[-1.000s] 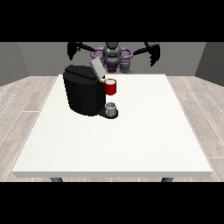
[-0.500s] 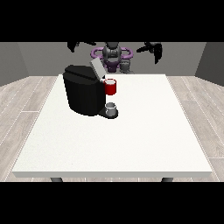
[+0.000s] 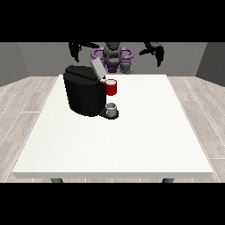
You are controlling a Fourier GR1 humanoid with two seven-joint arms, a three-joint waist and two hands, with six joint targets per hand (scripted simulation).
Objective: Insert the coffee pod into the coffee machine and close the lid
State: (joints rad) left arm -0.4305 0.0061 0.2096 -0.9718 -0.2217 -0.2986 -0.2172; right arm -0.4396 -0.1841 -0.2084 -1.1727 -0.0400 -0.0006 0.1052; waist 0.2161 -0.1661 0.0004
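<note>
Both arms keep much the same wide spread as a second ago, so each robot hand still hangs out from the torso. Nearest the camera, the white tabletop (image 3: 132, 145) lies broad over pale wood-plank flooring (image 3: 26, 94), with grey walls (image 3: 193, 55) behind. Farther back on it stands the black coffee machine (image 3: 85, 94), lid (image 3: 97, 69) tilted up, a red thing at the machine (image 3: 111, 87) at its front and a grey cup on its base below. Beyond the far edge, the robot hand at the view's left (image 3: 75, 50) and the robot hand at the view's right (image 3: 156, 52) hang in the air with fingers drooping, gripping nothing.
</note>
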